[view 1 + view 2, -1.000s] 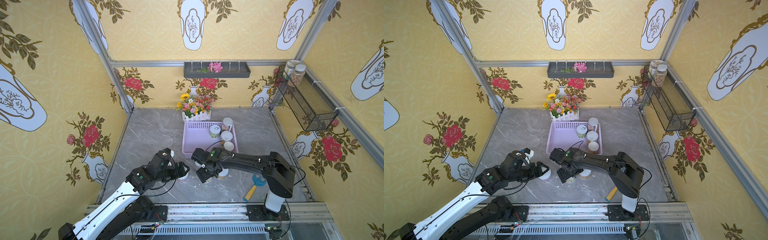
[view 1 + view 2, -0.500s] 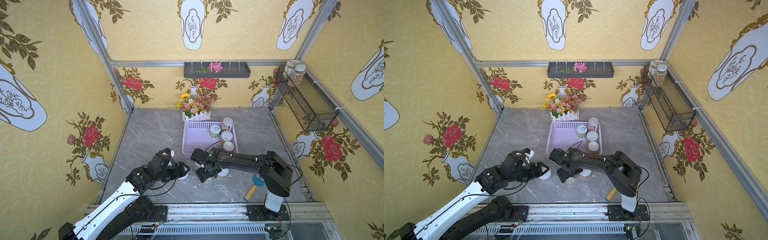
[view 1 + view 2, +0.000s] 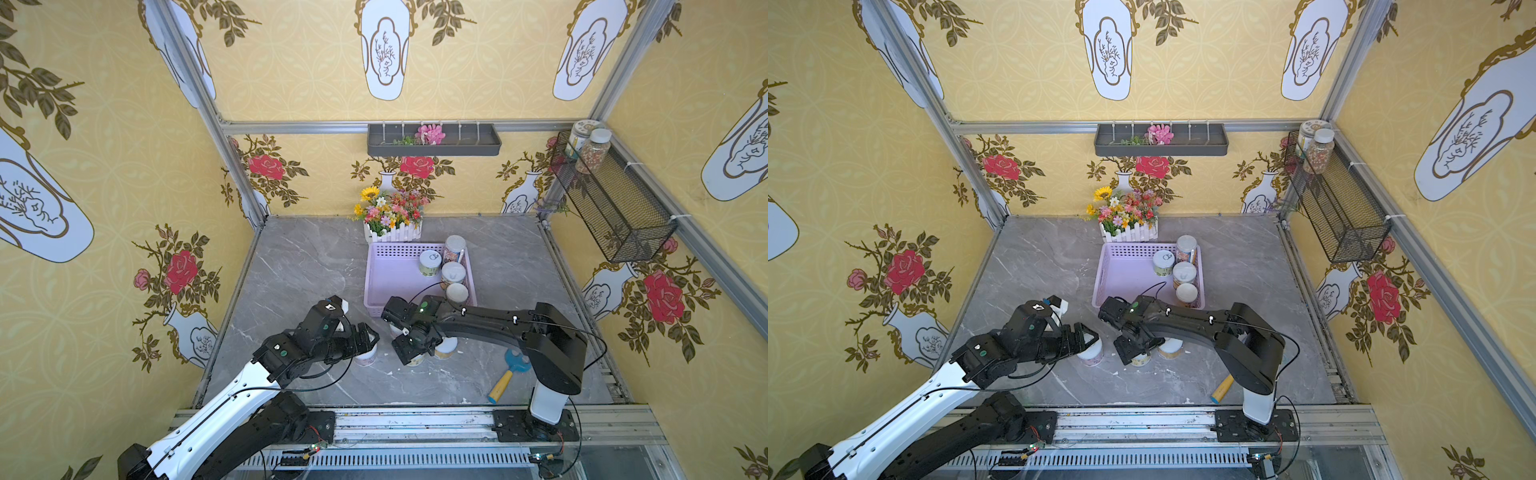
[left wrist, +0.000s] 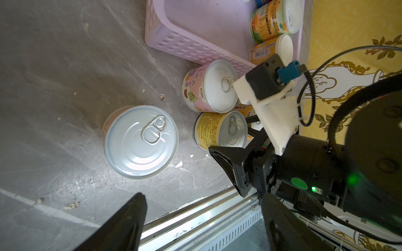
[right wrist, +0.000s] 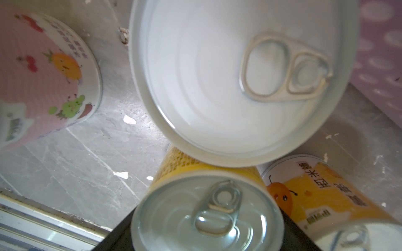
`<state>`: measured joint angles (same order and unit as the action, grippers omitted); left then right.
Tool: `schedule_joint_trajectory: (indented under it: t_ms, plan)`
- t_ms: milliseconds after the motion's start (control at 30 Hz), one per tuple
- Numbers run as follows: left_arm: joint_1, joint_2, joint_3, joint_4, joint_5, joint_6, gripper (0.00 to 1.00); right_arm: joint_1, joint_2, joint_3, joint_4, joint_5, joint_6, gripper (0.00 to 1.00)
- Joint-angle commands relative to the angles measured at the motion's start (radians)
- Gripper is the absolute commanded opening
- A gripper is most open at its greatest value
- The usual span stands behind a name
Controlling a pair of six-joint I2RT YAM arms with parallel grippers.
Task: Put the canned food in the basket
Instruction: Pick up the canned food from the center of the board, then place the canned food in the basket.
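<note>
Grey tabletop (image 4: 54, 87): right fingers (image 5: 117, 241) flank yellow can (image 5: 204, 217), left fingers (image 4: 121, 226) apart.

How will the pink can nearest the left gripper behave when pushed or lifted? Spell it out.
The pink can is squat and stands upright: a push probably slides it rather than tips it. Its metal top suggests rigid walls; the smooth label may slip.
</note>
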<state>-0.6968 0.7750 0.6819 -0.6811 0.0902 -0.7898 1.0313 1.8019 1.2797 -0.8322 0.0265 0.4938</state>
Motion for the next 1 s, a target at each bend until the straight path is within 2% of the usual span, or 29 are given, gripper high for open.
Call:
schedule_joint_trajectory:
  t_ms: [0,167,300,467,600,700,967]
  plan:
    - [0.0,0.007,0.008,0.002,-0.007,0.014,0.88,0.0,-0.029,0.004,0.013,0.015,0.007,0.68]
    - [-0.006,0.019,0.015,0.01,-0.008,0.022,0.88,0.011,-0.096,-0.006,-0.008,0.016,0.015,0.66]
    - [-0.044,0.036,0.025,0.037,-0.028,0.027,0.88,0.014,-0.195,-0.017,-0.034,0.009,0.023,0.66]
    - [-0.137,0.072,0.038,0.091,-0.09,0.016,0.88,-0.016,-0.294,0.001,-0.092,0.01,0.012,0.66]
    - [-0.227,0.108,0.038,0.149,-0.169,-0.003,0.88,-0.084,-0.327,0.03,-0.116,0.009,-0.014,0.66]
    - [-0.26,0.13,0.029,0.221,-0.206,-0.008,0.88,-0.161,-0.318,0.052,-0.112,0.009,-0.046,0.66]
    - [-0.241,0.204,0.049,0.35,-0.209,0.035,0.9,-0.294,-0.18,0.219,-0.138,0.035,-0.133,0.66]
